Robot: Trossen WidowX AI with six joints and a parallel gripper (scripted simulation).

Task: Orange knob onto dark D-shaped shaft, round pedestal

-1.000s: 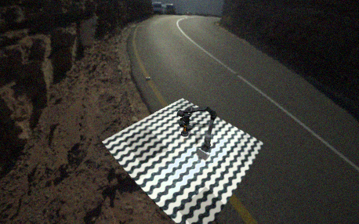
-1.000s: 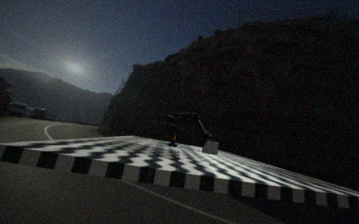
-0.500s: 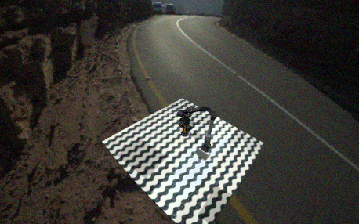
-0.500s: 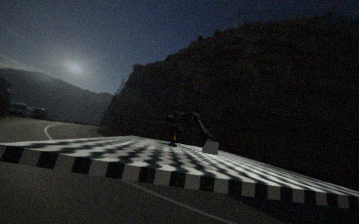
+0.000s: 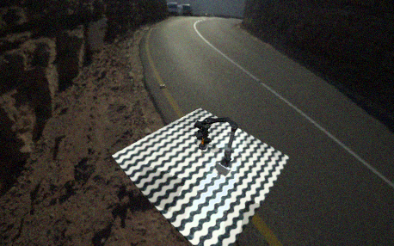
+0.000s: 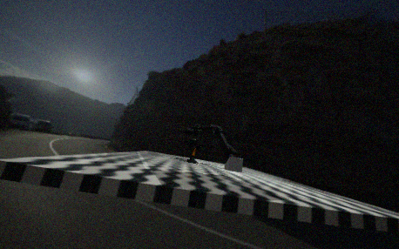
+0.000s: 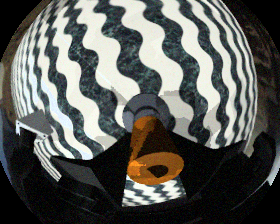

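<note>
The orange knob (image 5: pixel 202 141) (image 6: pixel 193 152) (image 7: pixel 152 134) is a tapered piece held between the fingers of my gripper (image 7: pixel 153 141), which is shut on it. In the wrist view its wide end with a dark opening is toward the camera, and its narrow end is over the round grey pedestal (image 7: pixel 133 109) (image 5: pixel 202 148) (image 6: pixel 192 161). The knob looks slightly tilted in the exterior view. The dark shaft cannot be made out; a dark arc shows on the pedestal beside the knob's narrow end. Whether the knob touches the pedestal cannot be told.
The arm's pale base block (image 5: pixel 223 169) (image 6: pixel 233 164) (image 7: pixel 36 123) stands on the table top with wavy black and white stripes (image 5: pixel 168 172) (image 6: pixel 109 171) (image 7: pixel 106 75). The arm (image 5: pixel 231 139) arches from the base to the pedestal.
</note>
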